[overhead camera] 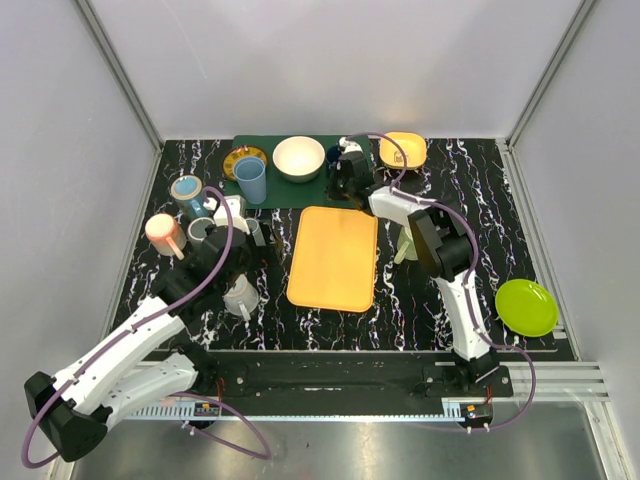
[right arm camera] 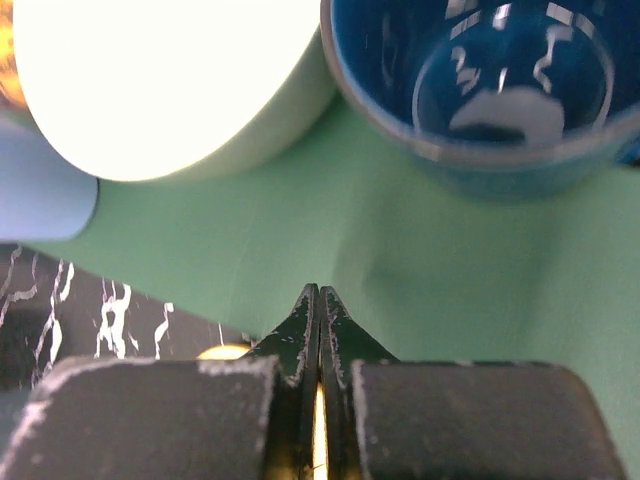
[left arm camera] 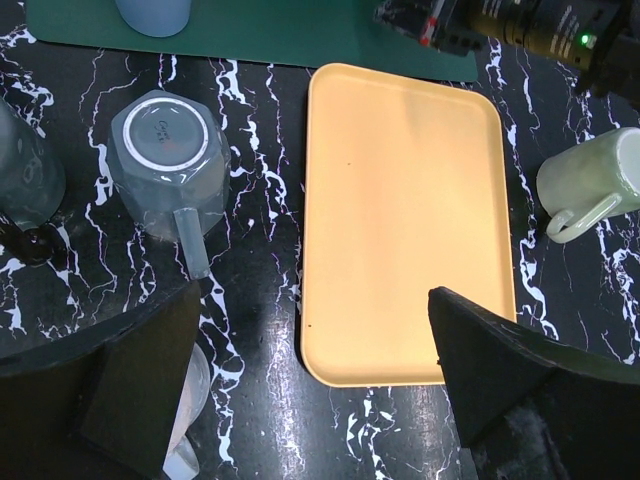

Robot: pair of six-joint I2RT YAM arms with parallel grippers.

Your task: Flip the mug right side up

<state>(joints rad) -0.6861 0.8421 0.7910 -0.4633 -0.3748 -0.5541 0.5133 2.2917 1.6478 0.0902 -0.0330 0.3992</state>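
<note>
Left wrist view: the grey mug stands upside down, left of the tray; the left gripper is spread wide (holding nothing). The right gripper, low over the green mat, is closed empty.

No text can be read for certain. The only lettering in sight is a short dark mark printed inside the ring on the upturned base of the grey mug, just left of the yellow tray in the left wrist view. It is too small and blurred to make out.
</note>
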